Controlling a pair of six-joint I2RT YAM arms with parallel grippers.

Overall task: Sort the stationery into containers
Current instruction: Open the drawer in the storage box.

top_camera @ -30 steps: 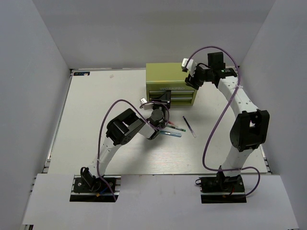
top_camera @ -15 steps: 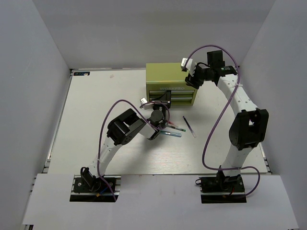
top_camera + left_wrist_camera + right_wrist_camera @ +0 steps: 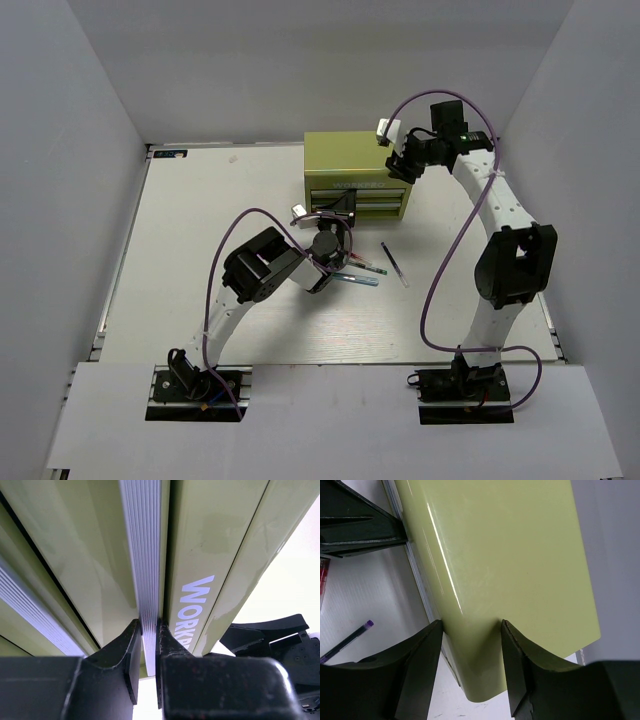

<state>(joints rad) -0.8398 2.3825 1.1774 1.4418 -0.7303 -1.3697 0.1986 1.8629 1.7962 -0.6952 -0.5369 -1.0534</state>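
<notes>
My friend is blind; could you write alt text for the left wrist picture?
The left gripper pinches a ribbed silver handle strip on a yellow-green chest, seen very close. White lettering, partly hidden, runs beside the strip.

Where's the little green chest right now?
In the top view the chest stands at the table's far side, left gripper on its front drawer handle, right gripper over its right end.
</notes>
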